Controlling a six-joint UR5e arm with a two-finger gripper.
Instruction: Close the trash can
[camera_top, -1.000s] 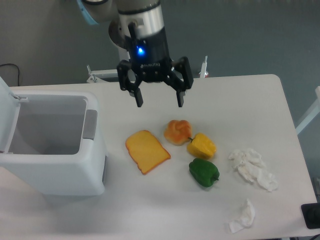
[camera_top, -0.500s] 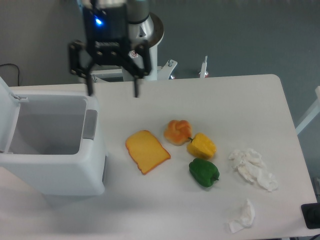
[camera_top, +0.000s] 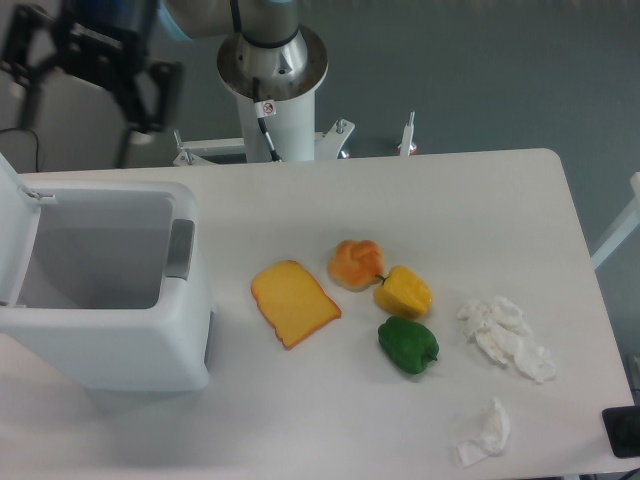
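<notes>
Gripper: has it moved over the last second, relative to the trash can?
Yes. The gripper has swung left and toward the table's far edge, from above the toast slice to behind the open trash can.

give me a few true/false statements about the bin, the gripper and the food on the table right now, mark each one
1. The large boxy white plastic trash can has its flat hinged lid standing open. True.
2. The black two-finger gripper is shut on the lid. False: it hangs open above the back of the can, touching nothing.
3. The green bell pepper lies inside the can. False: it lies on the white table, in front of the yellow bell pepper.
4. The flat orange toast slice lies on the table between the can and the round orange bun. True.
5. Crumpled white tissues lie right of the peppers. True.
</notes>
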